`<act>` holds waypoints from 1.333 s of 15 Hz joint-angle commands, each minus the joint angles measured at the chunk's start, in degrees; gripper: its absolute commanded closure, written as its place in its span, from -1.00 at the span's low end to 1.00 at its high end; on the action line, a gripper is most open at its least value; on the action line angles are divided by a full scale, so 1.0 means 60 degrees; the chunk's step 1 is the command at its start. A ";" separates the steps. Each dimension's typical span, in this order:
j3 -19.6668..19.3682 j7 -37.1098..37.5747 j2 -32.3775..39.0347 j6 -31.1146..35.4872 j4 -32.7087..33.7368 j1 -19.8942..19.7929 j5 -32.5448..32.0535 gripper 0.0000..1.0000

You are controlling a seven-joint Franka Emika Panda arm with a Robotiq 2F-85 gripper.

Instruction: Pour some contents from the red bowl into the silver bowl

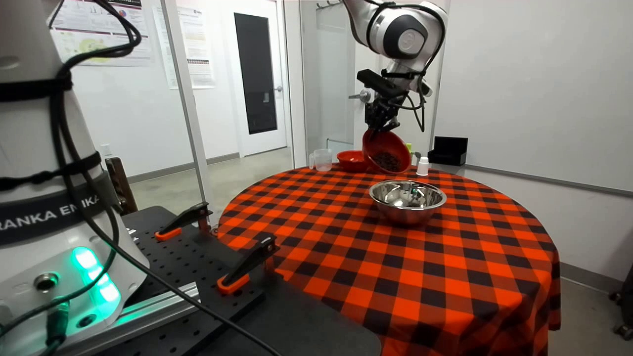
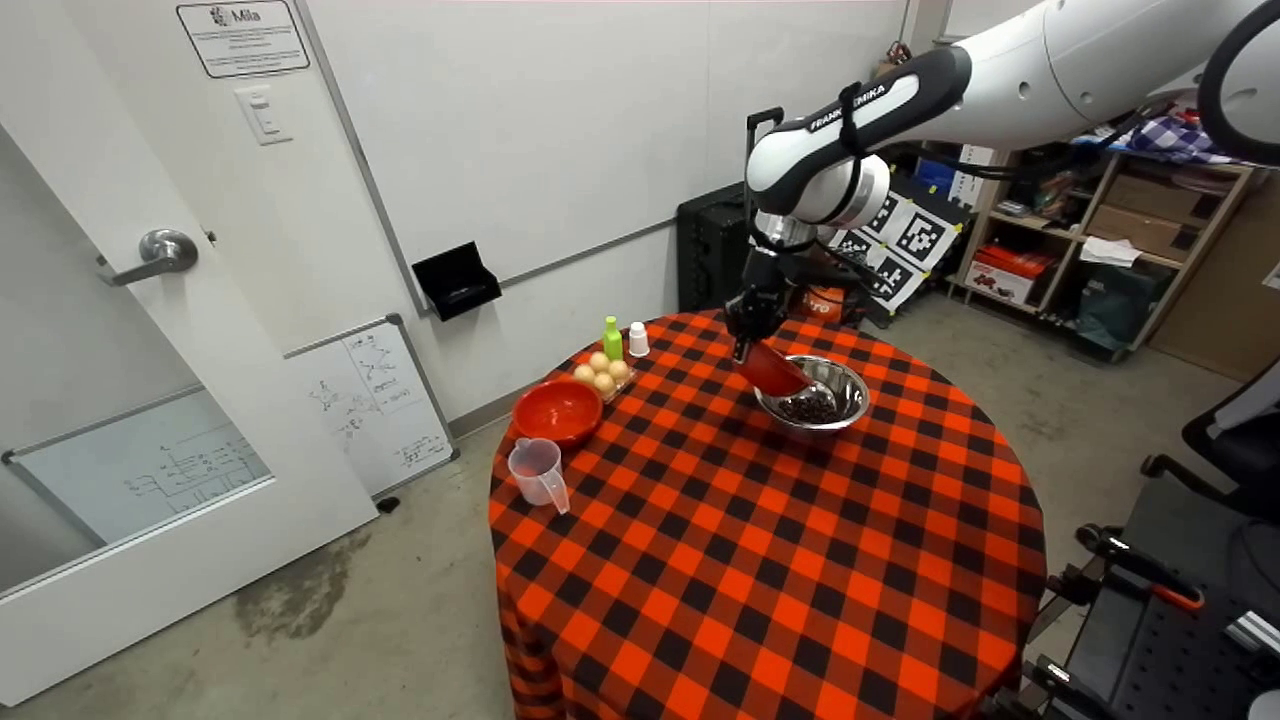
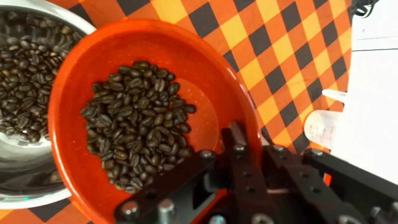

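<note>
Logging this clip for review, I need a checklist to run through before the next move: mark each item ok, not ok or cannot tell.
1. Grip: claw closed on the rim of the held red bowl: ok.
2. Tilt: held red bowl tipped toward the silver bowl: ok, tilted in both exterior views.
3. Aim: its lip above the silver bowl: looks ok; the two overlap in the wrist view.
4. Supply: dark beans left to pour: ok, a pile sits in the held red bowl.
5. Catch: silver bowl upright on the tablecloth: ok, with more beans inside.
6. Amount: enough in the silver bowl: cannot tell; the task says only "some".
</note>
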 commanded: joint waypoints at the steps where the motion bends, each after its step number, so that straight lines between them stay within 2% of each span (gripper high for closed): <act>1: 0.0470 -0.1123 -0.0598 0.0130 -0.0768 -0.0662 0.1185 0.97; 4: 0.0714 -0.2030 -0.0673 -0.0019 -0.0964 -0.1090 0.2147 0.97; 12: 0.0510 -0.4027 -0.1331 -0.0102 -0.1952 -0.1439 0.4286 0.97; 20: -0.0316 -0.5014 -0.2407 -0.0153 -0.2735 -0.1197 0.5660 0.97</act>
